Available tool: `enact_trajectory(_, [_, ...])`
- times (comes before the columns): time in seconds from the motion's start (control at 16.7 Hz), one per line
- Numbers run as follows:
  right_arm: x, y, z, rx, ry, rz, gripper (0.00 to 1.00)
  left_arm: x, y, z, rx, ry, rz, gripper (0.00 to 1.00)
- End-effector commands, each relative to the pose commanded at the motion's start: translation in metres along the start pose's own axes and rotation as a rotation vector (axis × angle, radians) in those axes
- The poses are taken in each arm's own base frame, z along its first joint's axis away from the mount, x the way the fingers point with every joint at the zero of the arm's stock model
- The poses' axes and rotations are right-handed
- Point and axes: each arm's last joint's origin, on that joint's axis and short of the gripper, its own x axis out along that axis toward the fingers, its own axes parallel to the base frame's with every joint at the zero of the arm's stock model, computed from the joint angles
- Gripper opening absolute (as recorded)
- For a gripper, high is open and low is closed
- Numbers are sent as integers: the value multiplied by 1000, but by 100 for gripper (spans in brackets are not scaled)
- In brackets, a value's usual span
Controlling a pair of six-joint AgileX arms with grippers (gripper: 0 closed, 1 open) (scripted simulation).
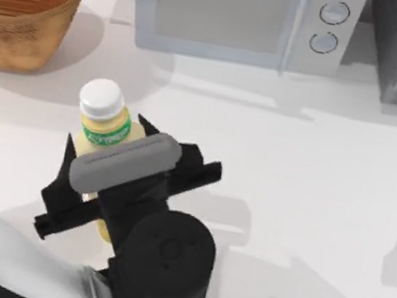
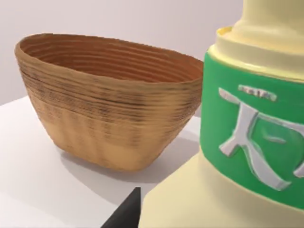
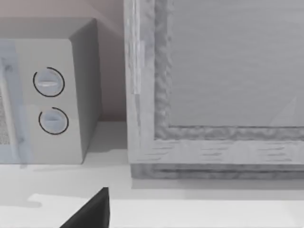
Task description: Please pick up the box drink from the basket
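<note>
White tabletop (image 1: 330, 177), microwave (image 1: 235, 15) at 12 o'clock, basket (image 1: 21, 7) at 10 o'clock. Box drink (image 1: 104, 123) is seen outside the basket, upright, near table centre toward 7 o'clock. Left gripper (image 1: 114, 181) is closed around its body below the green band, cap left clear. Step judged: drink already extracted; 1 lift clear, grip kept firm, is called for. Right gripper (image 3: 90, 211) is parked facing the grey unit right of the microwave; finger state cannot be told.
</note>
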Motion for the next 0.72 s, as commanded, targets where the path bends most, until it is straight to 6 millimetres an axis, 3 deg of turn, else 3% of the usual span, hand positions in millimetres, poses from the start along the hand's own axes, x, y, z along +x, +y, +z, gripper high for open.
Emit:
enact_trajectory(0.42, [0,0,0,0,0,0,100,21,17,-17,15,1,63,0])
enact_trajectory(0.66, [0,0,0,0,0,0,100,22,18,-18,21,1,67,0])
enact_trajectory(0.72, [0,0,0,0,0,0,100,22,18,-18,21,1,67,8])
